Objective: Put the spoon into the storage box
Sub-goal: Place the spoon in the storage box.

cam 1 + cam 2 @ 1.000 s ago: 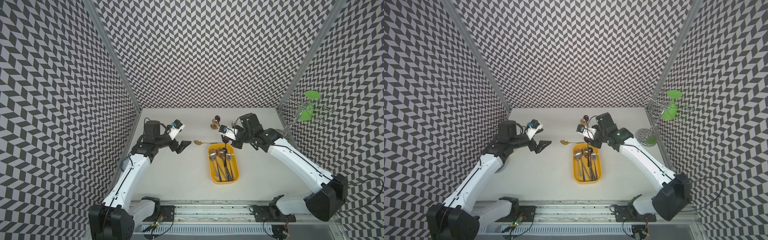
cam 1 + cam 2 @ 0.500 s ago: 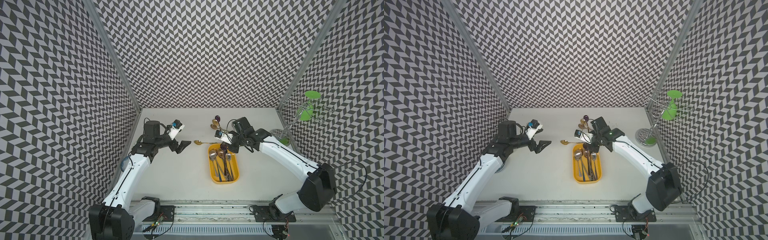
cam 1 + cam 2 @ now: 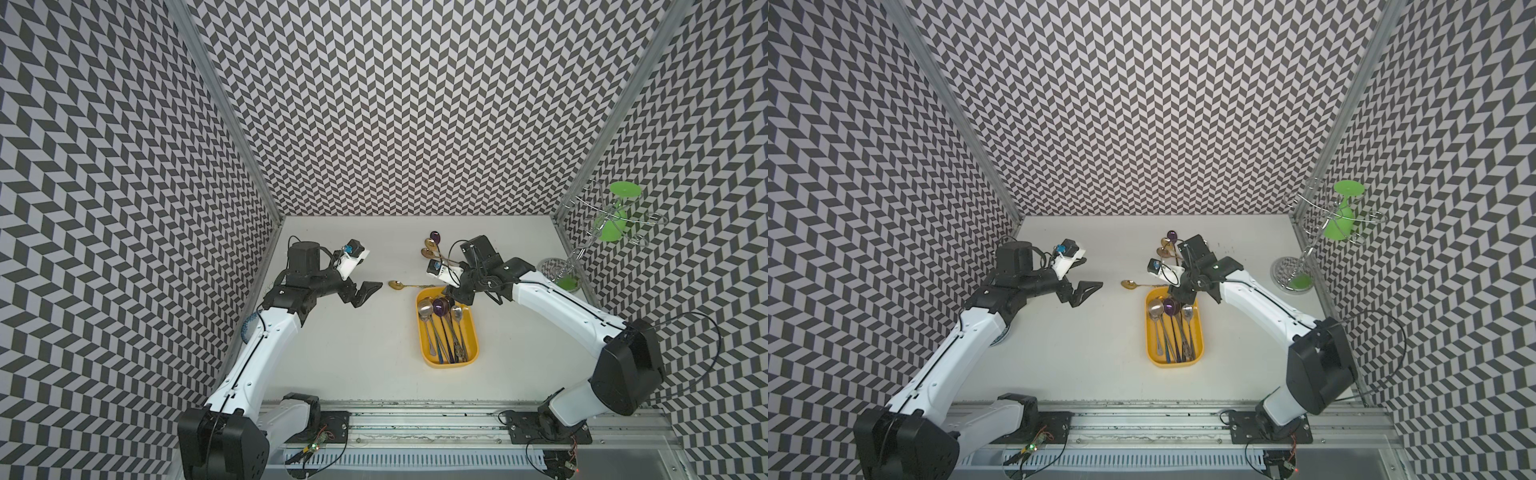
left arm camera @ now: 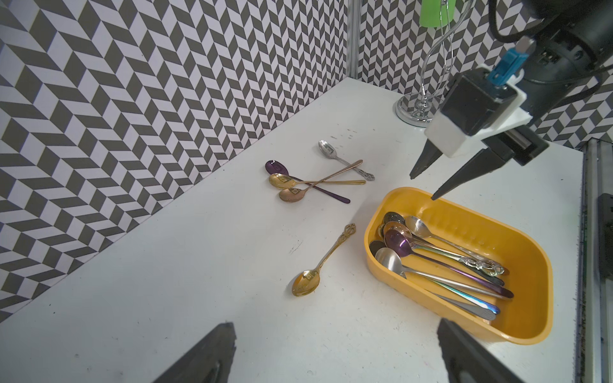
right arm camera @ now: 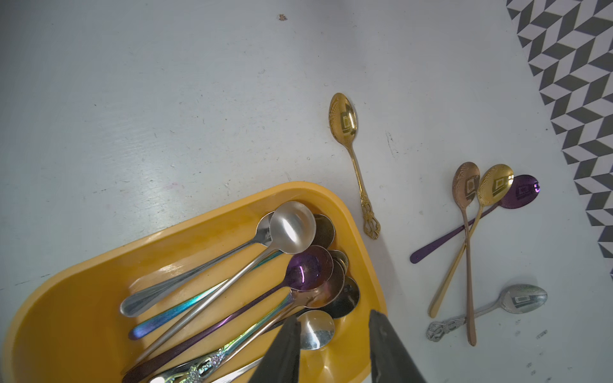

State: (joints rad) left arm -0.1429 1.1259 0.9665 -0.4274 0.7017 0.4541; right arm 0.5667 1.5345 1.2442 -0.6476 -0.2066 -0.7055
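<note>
The storage box (image 3: 453, 365) sits on the white table (image 3: 353, 353), right of centre, its long side running from the near rail toward the back wall; both top views show it (image 3: 1173, 364). Several spoons lie inside it, bowls bunched at the far end and handles pointing to the near end. Among them are a purple-bowled spoon (image 5: 306, 268), a round-bowled silver spoon (image 5: 292, 227) and a small silver spoon (image 5: 316, 328) on the side nearest the right arm.

The right gripper (image 4: 422, 188) hangs just over the far right corner of the box, fingers pointing down at the bowls. Its jaws stand partly apart and nothing is between them. Whether a fingertip touches the rim, I cannot tell.

Just beyond the box's far left corner an ornate gold spoon (image 4: 326, 262) lies flat on the table, its handle end close to the box but apart from it, its bowl toward the left arm. Farther back four more spoons make a loose pile: a dark purple spoon (image 4: 276, 166), a long gold spoon (image 4: 282, 180) and a copper spoon (image 4: 292, 195) cross one another, and the copper handle also crosses an ornate silver spoon (image 4: 326, 147).

The left gripper (image 3: 368, 294) hovers above bare table, well apart from the box on its left — jaws spread wide, holding nothing. At the table's right edge a wire stand (image 3: 549, 266) carries an upturned green cup (image 3: 615, 222).
</note>
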